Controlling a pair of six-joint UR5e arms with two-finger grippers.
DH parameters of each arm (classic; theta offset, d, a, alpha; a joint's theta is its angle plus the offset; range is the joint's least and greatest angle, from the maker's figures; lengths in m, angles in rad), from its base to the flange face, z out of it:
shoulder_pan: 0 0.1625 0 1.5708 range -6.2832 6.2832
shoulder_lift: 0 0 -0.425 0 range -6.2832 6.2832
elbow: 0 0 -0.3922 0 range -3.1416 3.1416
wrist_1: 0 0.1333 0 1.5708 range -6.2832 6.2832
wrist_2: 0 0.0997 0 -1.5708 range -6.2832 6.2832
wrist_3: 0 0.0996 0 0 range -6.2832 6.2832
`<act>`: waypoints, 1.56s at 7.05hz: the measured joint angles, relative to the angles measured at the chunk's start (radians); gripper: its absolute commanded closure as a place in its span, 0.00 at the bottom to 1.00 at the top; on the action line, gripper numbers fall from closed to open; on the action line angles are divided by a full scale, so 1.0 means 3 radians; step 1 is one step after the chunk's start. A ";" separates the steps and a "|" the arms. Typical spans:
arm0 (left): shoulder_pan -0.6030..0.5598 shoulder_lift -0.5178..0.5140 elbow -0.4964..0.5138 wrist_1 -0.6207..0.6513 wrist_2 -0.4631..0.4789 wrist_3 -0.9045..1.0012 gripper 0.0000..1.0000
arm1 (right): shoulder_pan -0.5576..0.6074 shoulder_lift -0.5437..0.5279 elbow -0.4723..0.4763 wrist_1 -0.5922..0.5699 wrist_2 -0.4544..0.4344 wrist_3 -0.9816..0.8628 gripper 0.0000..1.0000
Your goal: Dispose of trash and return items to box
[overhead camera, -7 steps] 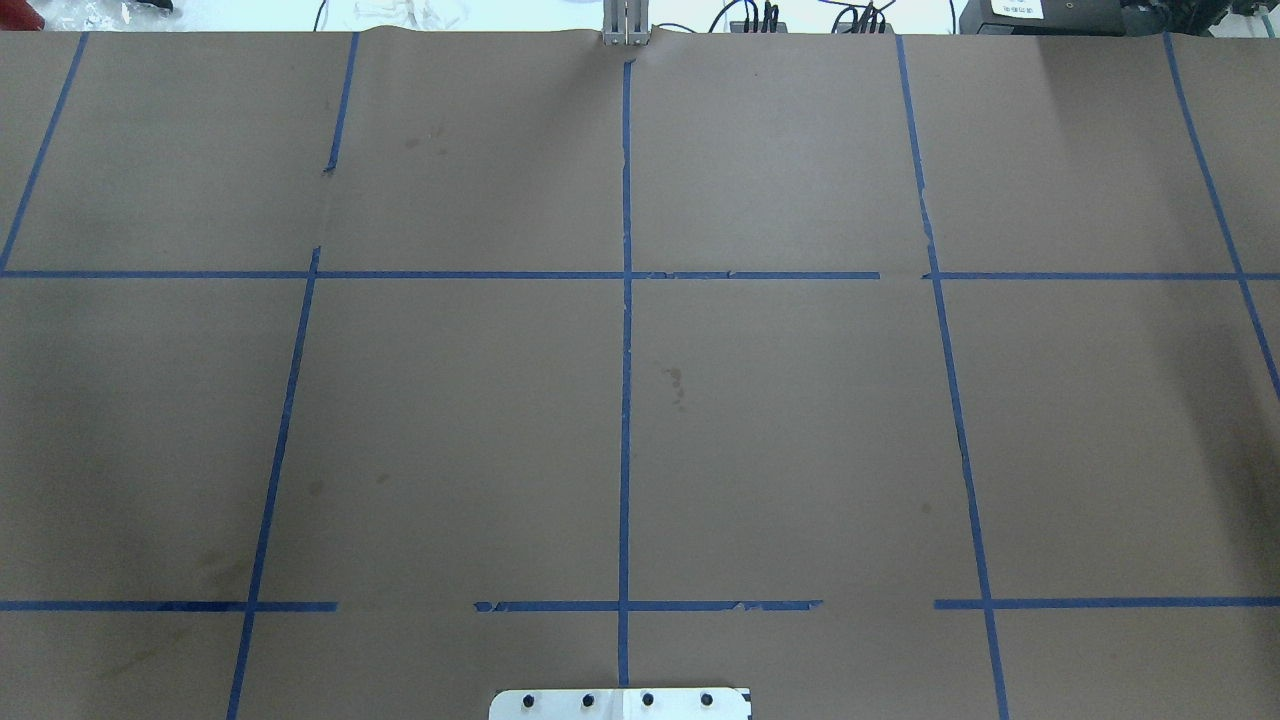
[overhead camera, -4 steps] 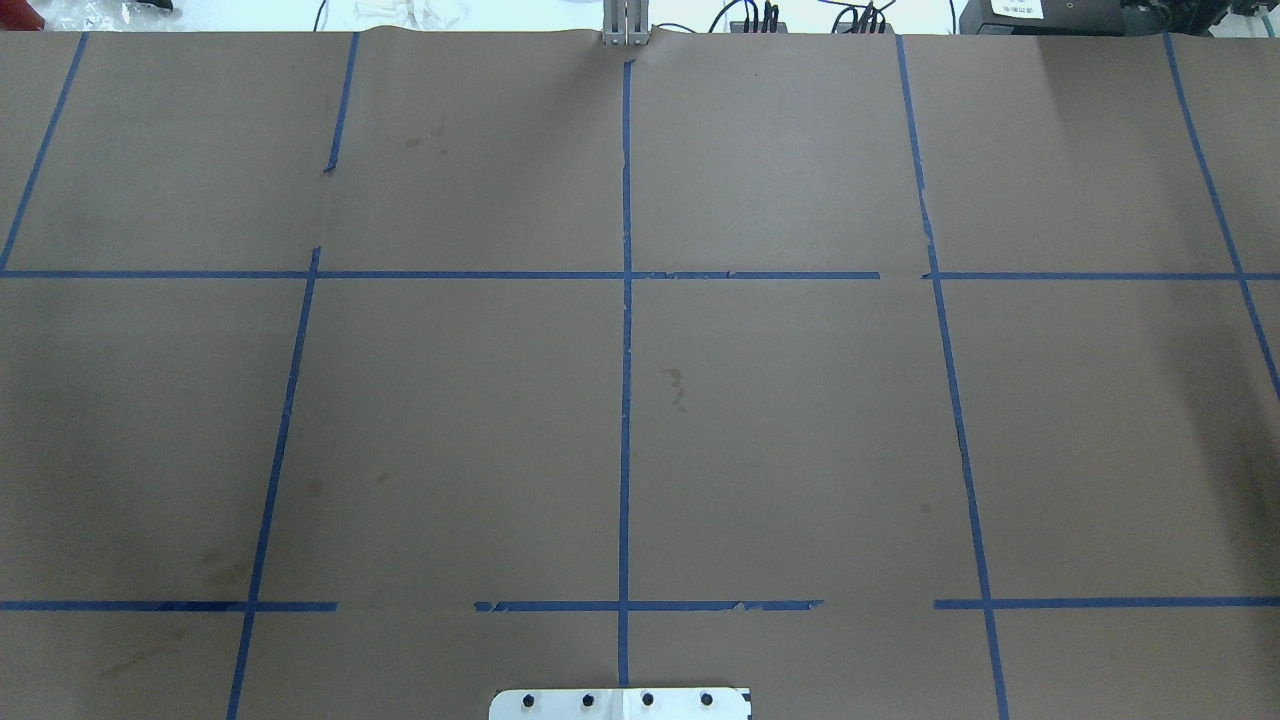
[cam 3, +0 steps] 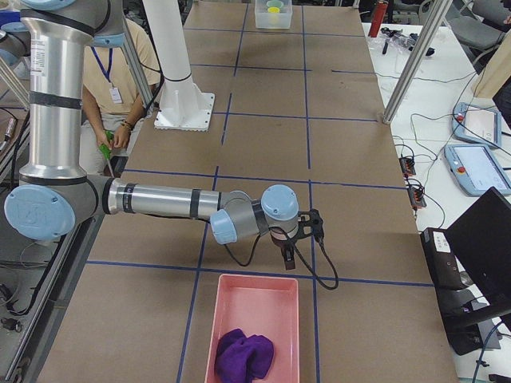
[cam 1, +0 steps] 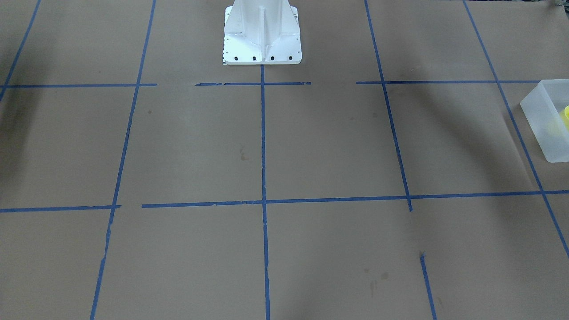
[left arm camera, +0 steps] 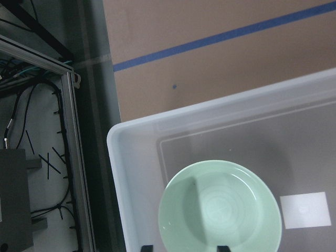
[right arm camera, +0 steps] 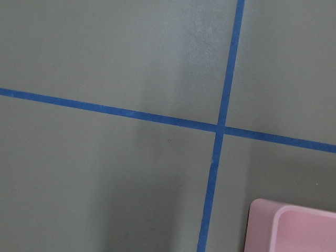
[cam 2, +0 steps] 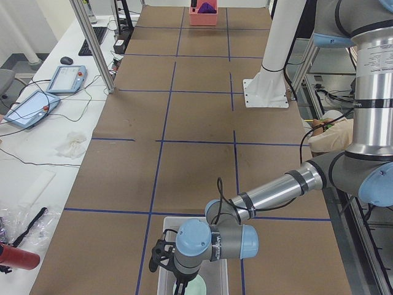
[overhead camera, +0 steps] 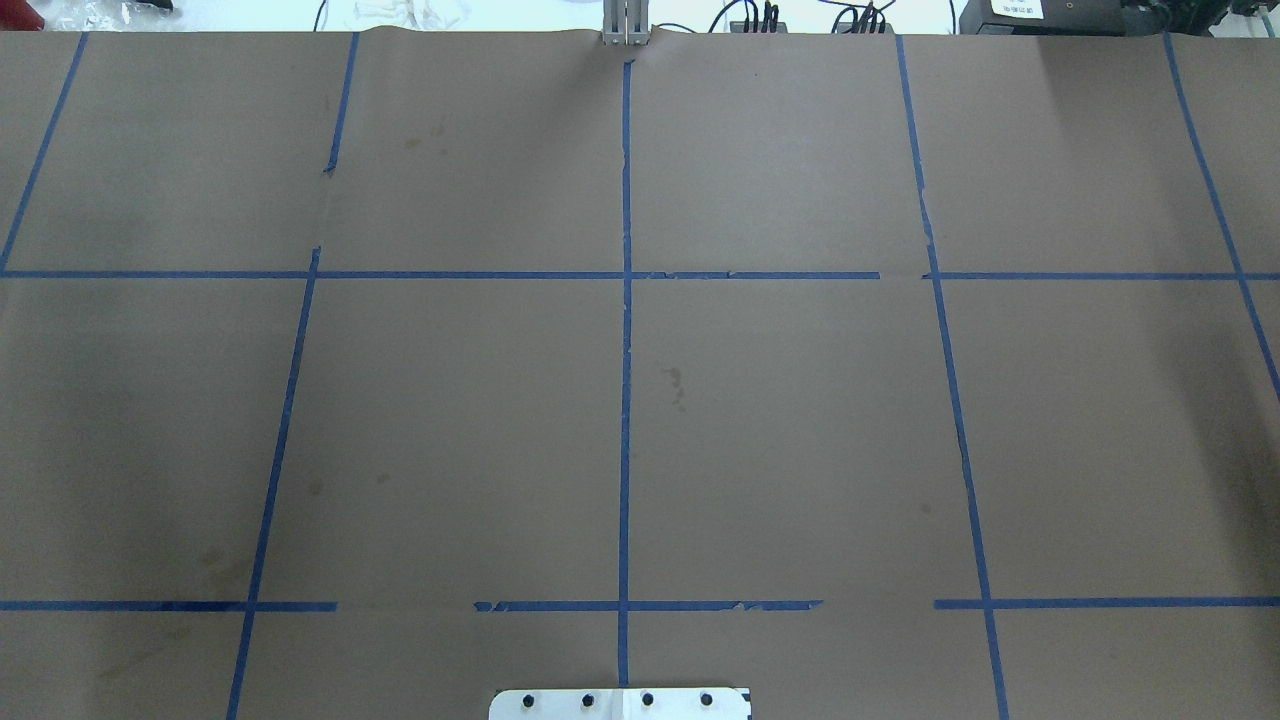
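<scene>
The box is a frosted white bin at the table's left end. It also shows in the front-facing view, the left view and far off in the right view. A mint-green bowl lies on its floor. A yellow cup sits in it too. My left gripper hangs over the bowl, only its two fingertips showing, spread apart and empty. My right gripper hovers over the paper beside a pink bin; I cannot tell whether it is open.
The pink bin at the table's right end holds a purple cloth; its corner shows in the right wrist view. Blue tape lines grid the brown paper. The white robot pedestal stands mid-table. Aluminium posts and cables flank the operators' side.
</scene>
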 measured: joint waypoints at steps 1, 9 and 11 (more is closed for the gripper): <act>0.0070 -0.0008 -0.0306 0.0172 -0.0191 -0.0261 0.34 | 0.0000 -0.0001 0.0035 -0.0010 0.0003 0.0021 0.00; 0.1195 0.0338 -0.2010 0.0494 -0.0583 -0.1709 0.00 | -0.0139 0.0062 0.0167 -0.0202 0.0025 0.0381 0.00; 0.1136 0.0431 -0.2016 0.0643 -0.0411 -0.1187 0.00 | -0.0139 0.0017 0.0170 -0.0205 0.0018 0.0380 0.00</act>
